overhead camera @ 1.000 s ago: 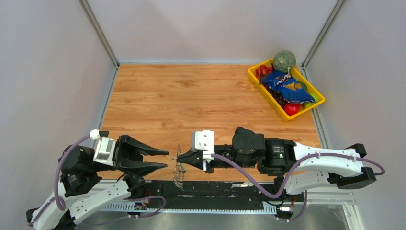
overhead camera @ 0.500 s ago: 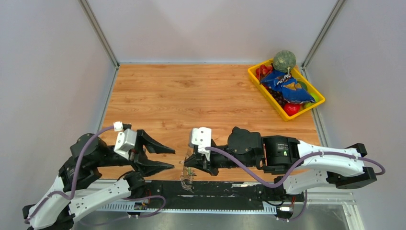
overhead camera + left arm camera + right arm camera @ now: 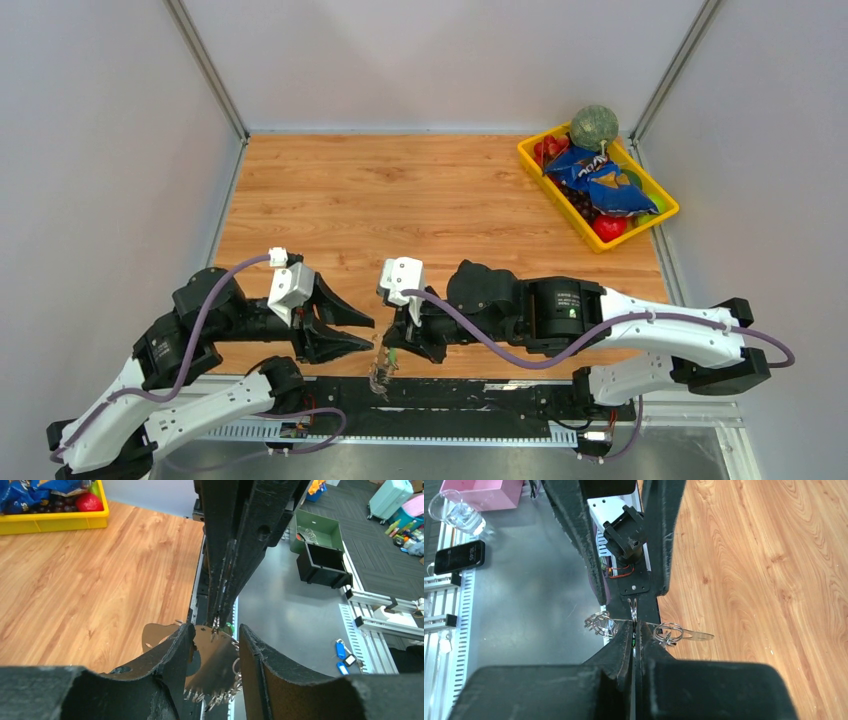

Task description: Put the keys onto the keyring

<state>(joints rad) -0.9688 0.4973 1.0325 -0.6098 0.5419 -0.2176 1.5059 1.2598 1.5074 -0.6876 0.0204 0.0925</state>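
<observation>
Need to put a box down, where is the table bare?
Bare: the table beyond the grippers, from the left wall to the yellow tray. Crowded: the near edge, where the left gripper faces the right gripper pinching the keyring.

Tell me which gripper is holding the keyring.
The right gripper: its fingers are pinched shut on the keyring, which hangs below them. The left gripper is open, gripping nothing.

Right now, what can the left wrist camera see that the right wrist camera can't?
Only the left wrist view: the yellow bin, a green box and blue key tags off the table. Only the right wrist view: a phone, a glass cup and a pink box. Both: the keyring pinched in the shut right gripper, the open left gripper, the wooden tabletop.
</observation>
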